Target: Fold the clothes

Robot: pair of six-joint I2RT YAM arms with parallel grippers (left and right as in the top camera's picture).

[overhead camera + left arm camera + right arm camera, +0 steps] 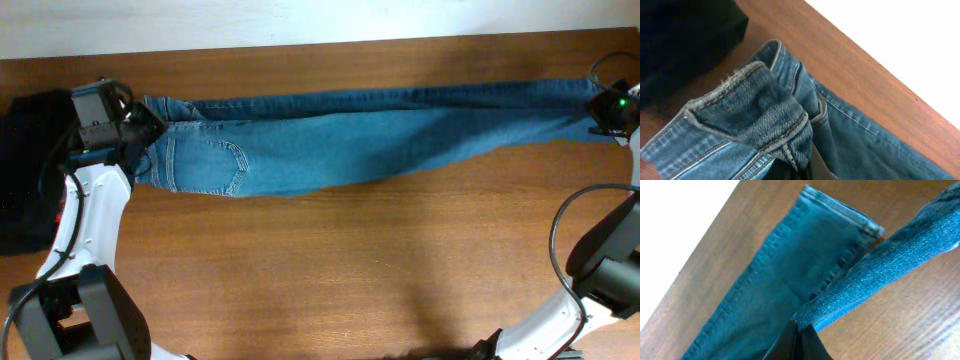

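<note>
The blue denim jeans (350,140) lie stretched left to right across the far part of the wooden table, a back pocket showing near the left end. My left gripper (140,135) is shut on the waistband; the bunched waistband (770,125) fills the left wrist view. My right gripper (605,115) is shut on a leg end at the far right. In the right wrist view my fingers (799,332) pinch a raised strip of denim (880,275), while the other leg (805,265) lies flat on the table below.
A black garment (25,175) lies at the table's left edge beside my left arm, and it also shows in the left wrist view (680,35). A white wall runs behind the table's far edge. Bare wood (350,270) spreads in front of the jeans.
</note>
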